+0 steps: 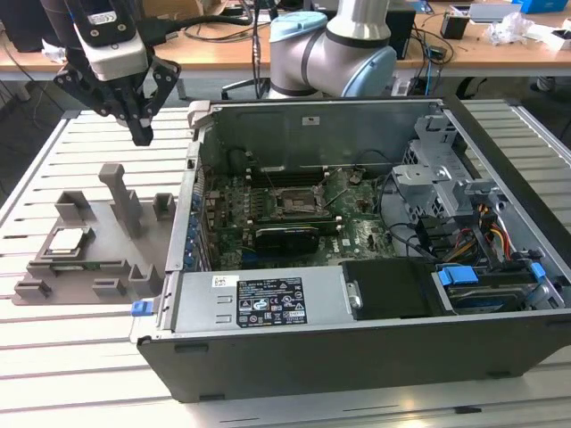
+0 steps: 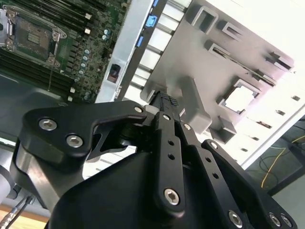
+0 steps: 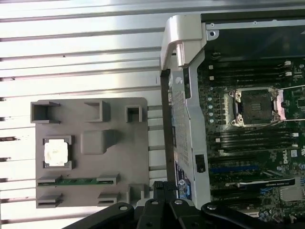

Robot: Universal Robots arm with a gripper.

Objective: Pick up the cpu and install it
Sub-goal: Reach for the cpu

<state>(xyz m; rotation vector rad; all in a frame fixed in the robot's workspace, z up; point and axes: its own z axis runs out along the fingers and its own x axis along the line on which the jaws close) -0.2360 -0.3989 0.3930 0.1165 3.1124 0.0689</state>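
Note:
The cpu (image 1: 67, 241) is a small silvery square chip lying flat in a recess of the grey fixture tray (image 1: 107, 267), at the exterior view's left, outside the computer case. The chip also shows in both wrist views (image 2: 238, 99) (image 3: 57, 153). My gripper (image 1: 143, 135) hangs in the air above the tray's far side, well above the chip. Its black fingers (image 2: 164, 101) are shut together with nothing between them. The open motherboard socket (image 1: 294, 201) sits in the middle of the case, also seen in both wrist views (image 2: 31, 36) (image 3: 252, 106).
The open computer case (image 1: 192, 192) stands right of the tray, its metal wall between the tray and the board. A power supply (image 1: 268, 301) and drive cages (image 1: 446, 169) line the case. A tall post (image 1: 125, 198) rises from the tray. Everything rests on a slatted metal table (image 1: 53, 357).

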